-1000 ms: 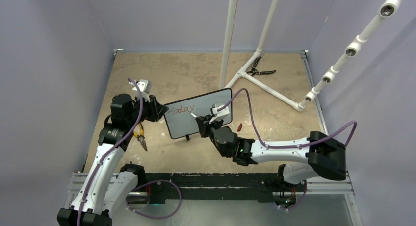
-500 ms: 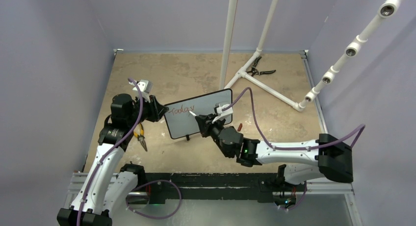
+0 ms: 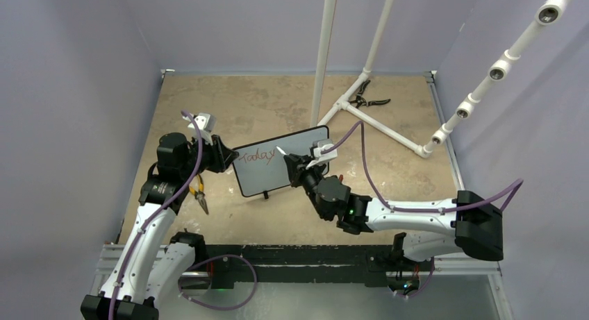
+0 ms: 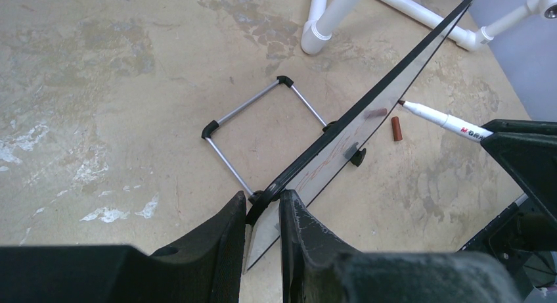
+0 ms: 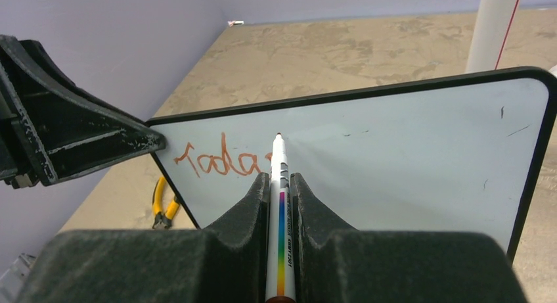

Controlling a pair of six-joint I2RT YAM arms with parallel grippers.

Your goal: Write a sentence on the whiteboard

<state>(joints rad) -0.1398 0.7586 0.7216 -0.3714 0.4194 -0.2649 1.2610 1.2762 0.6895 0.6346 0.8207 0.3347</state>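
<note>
Red lettering (image 5: 220, 162) needs a still surface, so our left gripper (image 4: 263, 201) pinches the whiteboard (image 5: 407, 158) by its edge while our right gripper (image 5: 280, 179) clamps the marker (image 5: 278, 152).

One whiteboard (image 3: 258, 178), one marker (image 5: 279, 178), one cap (image 4: 396, 128)

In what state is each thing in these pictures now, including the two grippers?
whiteboard, standing tilted, left edge clamped.
sentence, unfinished: only "Today" in red.
marker, uncapped, tip close to the board, apparently off it.
marker cap, off, lying on the table.
left gripper, shut on the whiteboard.
right gripper, shut on the marker.
yellow pliers, lying on the table.
</note>
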